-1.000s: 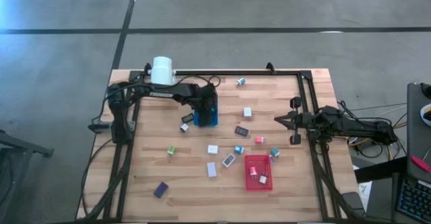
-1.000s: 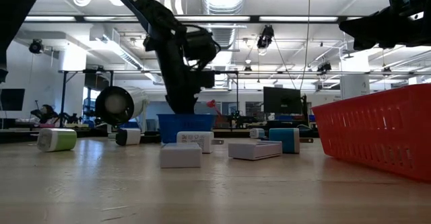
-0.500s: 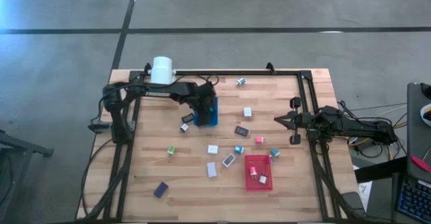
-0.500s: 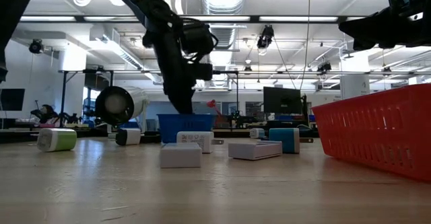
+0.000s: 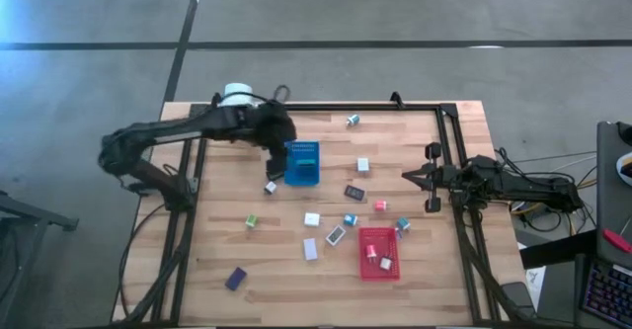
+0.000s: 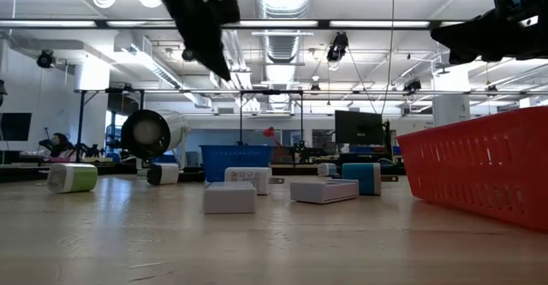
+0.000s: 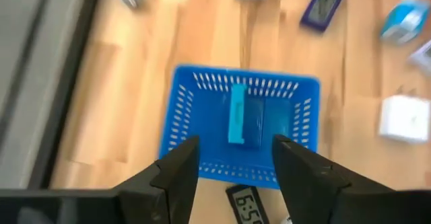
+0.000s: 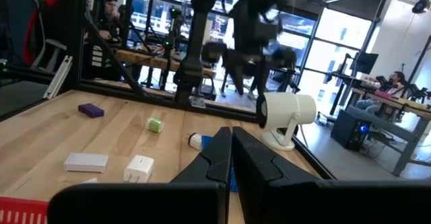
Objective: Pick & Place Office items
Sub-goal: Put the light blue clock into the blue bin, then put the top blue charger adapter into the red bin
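The left gripper's [image 7: 232, 167] two dark fingers [image 7: 176, 173] are standing apart with nothing between them, poised above the blue rectangular plastic basket [image 5: 302, 163], which serves as landmark here. Inside the basket a flat teal piece [image 7: 238, 114] is lying beside a darker blue piece [image 7: 254, 122]. Compared with a second ago, when the gripper was reaching down into the basket, the left arm is now lifted clear and drawn back towards the table's left rear corner, its gripper [image 5: 276, 131] just left of and behind the basket; in the low view it is hanging high above the basket [image 6: 236, 157]. A small black flat piece with digits [image 7: 246, 200] is lying just outside the basket's near wall.

The right gripper [image 5: 407, 176] is pressed closed, waiting well to the right of the basket, unchanged. The remaining office items are scattered on the wooden table [image 5: 415, 141] in front and to the right of the basket; the red mesh plastic basket [image 5: 377, 254] is holding two.
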`<action>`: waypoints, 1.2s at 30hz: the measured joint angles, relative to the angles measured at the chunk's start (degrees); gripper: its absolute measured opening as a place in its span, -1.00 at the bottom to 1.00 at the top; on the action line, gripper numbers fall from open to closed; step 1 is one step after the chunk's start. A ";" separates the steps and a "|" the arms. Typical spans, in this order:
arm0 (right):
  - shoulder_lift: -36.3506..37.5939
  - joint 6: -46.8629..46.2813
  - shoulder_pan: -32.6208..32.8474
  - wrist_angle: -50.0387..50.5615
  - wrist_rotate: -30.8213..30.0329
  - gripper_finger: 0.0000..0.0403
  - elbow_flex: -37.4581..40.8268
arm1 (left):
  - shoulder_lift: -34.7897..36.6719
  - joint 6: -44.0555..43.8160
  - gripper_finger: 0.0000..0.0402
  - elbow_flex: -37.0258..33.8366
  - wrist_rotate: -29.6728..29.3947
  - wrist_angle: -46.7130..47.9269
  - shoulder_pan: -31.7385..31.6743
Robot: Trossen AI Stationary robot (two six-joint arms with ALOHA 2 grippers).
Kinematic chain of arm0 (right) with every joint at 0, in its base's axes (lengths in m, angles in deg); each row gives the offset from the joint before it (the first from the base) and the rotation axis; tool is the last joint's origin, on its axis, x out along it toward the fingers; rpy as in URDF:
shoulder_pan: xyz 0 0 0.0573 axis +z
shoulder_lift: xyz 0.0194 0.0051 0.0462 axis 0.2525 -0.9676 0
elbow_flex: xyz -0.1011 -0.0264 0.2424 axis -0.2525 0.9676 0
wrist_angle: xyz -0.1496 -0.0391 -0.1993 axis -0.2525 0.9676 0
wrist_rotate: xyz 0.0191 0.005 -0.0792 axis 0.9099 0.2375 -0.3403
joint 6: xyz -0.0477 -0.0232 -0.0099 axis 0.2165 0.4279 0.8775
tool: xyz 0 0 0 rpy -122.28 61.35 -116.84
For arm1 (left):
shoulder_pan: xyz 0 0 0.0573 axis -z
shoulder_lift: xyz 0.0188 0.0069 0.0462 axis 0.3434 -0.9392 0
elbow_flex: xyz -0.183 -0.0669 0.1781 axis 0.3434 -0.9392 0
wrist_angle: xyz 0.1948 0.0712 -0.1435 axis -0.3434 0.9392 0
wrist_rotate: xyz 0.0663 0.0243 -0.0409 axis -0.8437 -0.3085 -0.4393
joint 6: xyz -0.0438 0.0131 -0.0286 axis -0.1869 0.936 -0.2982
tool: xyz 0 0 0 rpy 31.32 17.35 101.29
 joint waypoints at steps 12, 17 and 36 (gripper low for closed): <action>0.00 -0.44 0.00 -0.02 0.01 -0.96 0.00 | 28.12 -1.19 -0.65 -21.13 0.07 -20.50 0.11; 0.00 -0.46 0.00 -0.04 0.00 -0.96 -0.02 | 38.59 -1.74 -0.96 -31.45 0.42 -30.07 0.11; 0.00 0.00 0.00 -0.20 0.00 -0.96 0.04 | 66.85 0.77 -0.99 -56.24 4.47 -47.76 0.11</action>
